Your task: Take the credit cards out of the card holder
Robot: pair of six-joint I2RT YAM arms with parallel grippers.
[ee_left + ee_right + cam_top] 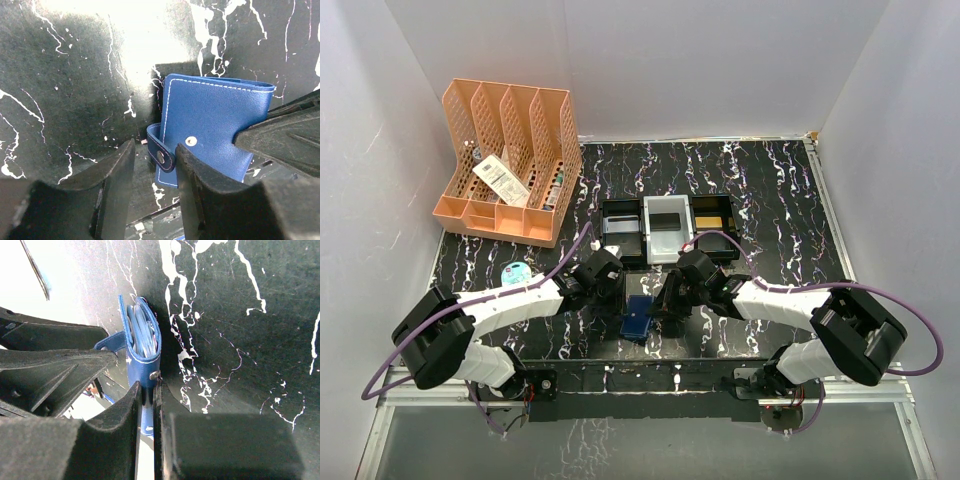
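Holder light, soft, slick. My right gripper pinches its edge. My left gripper, half-open, straddles the snap tab at lower centre; take hold there.

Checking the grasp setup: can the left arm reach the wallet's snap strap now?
Likely yes: the strap sits bare inside the open left gripper, while the right gripper pinches the wallet at its other edge.

Credit cards indistinct inside card holder
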